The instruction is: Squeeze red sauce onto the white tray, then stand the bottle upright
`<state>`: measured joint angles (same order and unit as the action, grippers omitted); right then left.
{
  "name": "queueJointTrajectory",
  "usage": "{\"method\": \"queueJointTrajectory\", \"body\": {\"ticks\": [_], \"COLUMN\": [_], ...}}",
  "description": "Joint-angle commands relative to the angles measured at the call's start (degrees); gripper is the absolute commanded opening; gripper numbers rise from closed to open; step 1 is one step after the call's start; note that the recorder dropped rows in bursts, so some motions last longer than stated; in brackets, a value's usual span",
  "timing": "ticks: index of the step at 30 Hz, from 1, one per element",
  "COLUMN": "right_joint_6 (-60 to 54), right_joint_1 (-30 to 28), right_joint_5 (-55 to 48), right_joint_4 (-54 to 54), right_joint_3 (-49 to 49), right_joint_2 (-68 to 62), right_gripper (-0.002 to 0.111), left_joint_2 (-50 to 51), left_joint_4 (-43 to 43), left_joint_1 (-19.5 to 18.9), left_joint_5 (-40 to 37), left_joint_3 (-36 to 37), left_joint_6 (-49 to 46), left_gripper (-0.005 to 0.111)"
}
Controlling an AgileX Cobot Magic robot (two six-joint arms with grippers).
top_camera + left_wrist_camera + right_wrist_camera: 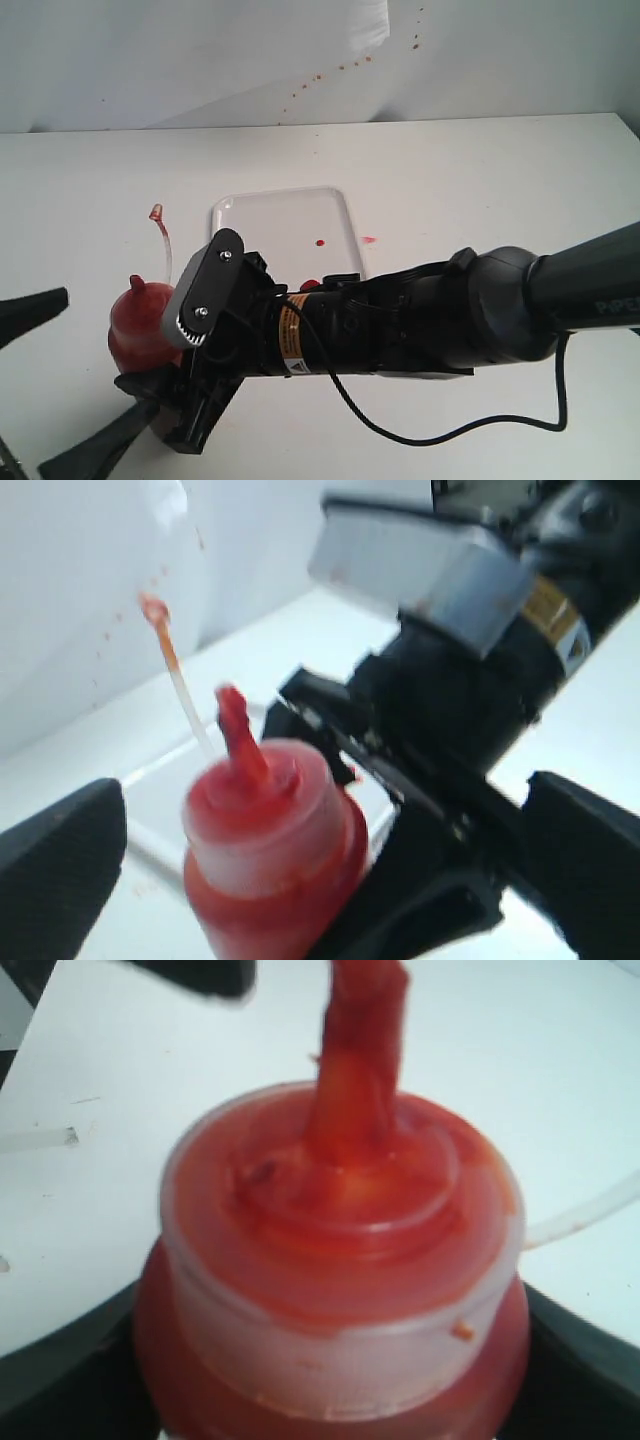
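Observation:
The bottle [140,322] is upright at the near left of the table, its red-stained nozzle pointing up and its thin strap [163,240] arching above it. My right gripper [152,380] reaches across from the right and is shut on the bottle's body [330,1290], hiding its base. The left gripper [60,385] is open, with one finger on either side of the bottle [270,850] and neither touching it. The white tray [240,215] lies behind the bottle. Small blobs of red sauce [320,243] lie on it, and the right arm covers its near edge.
A pinkish smear [369,240] stains the table just right of the tray. The white backdrop [340,68] carries several red splatter dots. The right arm's black cable [450,430] loops over the near table.

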<state>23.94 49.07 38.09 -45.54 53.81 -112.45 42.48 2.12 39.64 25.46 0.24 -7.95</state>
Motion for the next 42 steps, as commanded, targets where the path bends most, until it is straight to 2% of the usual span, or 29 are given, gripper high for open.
{"method": "queueJointTrajectory", "body": {"ticks": [1, 2, 3, 4, 6, 16, 24, 28, 31, 34, 36, 39, 42], "right_joint_6": [-0.7, -0.59, -0.59, -0.59, -0.59, 4.45, 4.65, 4.38, -0.11, -13.87, -22.42, -34.48, -46.78], "right_joint_1": [0.1, 0.1, 0.1, 0.1, 0.1, 0.22, 0.11, 0.11, 0.11, -0.16, -1.44, -4.76, -9.41], "right_joint_5": [0.7, 0.7, 0.7, 0.8, 1.03, 2.32, 1.77, -3.47, -11.57, -18.55, -20.45, -20.8, -20.8], "right_joint_4": [1.14, 1.14, 1.14, 1.74, 2.21, 0.92, 1.14, 4.38, 11.02, 24.99, 36.05, 50.67, 60.78], "right_joint_3": [0.35, 0.35, 0.35, 0.35, 0.35, 0.35, 0.35, 0.35, 0.35, 0.35, 0.35, 0.35, 0.35], "right_joint_2": [0.15, 0.15, 0.15, 0.15, 0.31, 9.93, 21.5, 29.3, 35.63, 41.79, 44.95, 47.75, 48.11], "right_gripper": [0.018, 0.039, 0.05, 0.079, 0.105, 0.105, 0.105, 0.105, 0.105, 0.102, 0.092, 0.06, 0.013], "left_joint_2": [-12.94, -16.57, -17.82, -20.53, -23.35, -24.48, -24.48, -24.48, -24.48, -24.48, -24.48, -24.48, -24.48], "left_joint_4": [0.35, 0.35, 0.35, 0.35, 0.35, 0.35, 0.35, 0.35, 0.35, 0.35, 0.75, 4.31, 4.65], "left_joint_1": [0.27, 0.27, 0.27, 0.27, 0.27, 0.27, 0.27, 0.27, 0.27, 0.27, 0.27, 0.27, 0.27], "left_joint_5": [-3.35, -4.83, -5.56, -6.76, -7.88, -5.59, 3.31, 6.28, 8.21, 9.37, 9.37, 9.16, 12.14], "left_joint_3": [-0.24, -0.24, -0.24, -0.24, -0.24, -0.24, -0.24, -0.24, -0.24, -0.24, -0.24, -0.24, -0.24], "left_joint_6": [0.15, 0.15, 0.01, 0.01, 0.01, -0.09, 0.06, 0.29, 4.72, 10.02, 11.63, 12.36, 12.91], "left_gripper": [0.105, 0.105, 0.105, 0.105, 0.105, 0.105, 0.105, 0.105, 0.105, 0.105, 0.105, 0.105, 0.105]}}
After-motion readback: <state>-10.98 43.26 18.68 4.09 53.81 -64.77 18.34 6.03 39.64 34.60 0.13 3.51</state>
